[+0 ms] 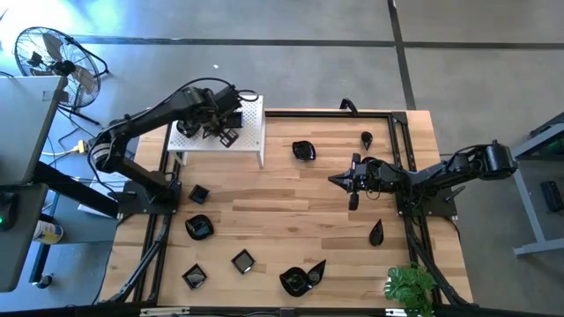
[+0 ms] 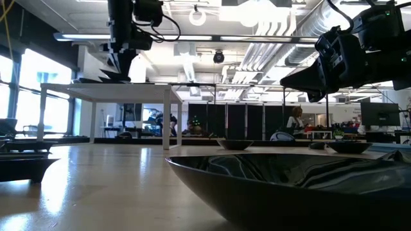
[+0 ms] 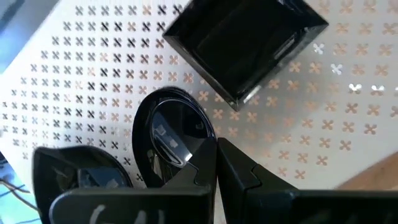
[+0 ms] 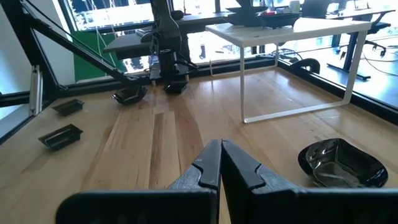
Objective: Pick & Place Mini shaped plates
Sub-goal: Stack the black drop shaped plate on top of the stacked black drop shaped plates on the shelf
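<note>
My left gripper hangs over the white perforated stand at the far left, fingers slanting down and shut on a round black mini plate. A square plate and another dark plate lie flat on the stand beside it. My right gripper waits shut and level above the table's right half, touching nothing. More plates lie flat on the wood: a wavy round one, squares, teardrops and a leaf shape. My left gripper has the round plate's rim at its fingertips, which come from above, slanting down. The plate looks tilted over the stand. The fingers hide the exact place of contact and the plate's near edge, so I cannot tell whether it rests on the stand.
A black frame rail runs along the table's far and right edges. A green plant stands at the near right corner, a fan beyond the far left. One plate lies right before the low camera.
</note>
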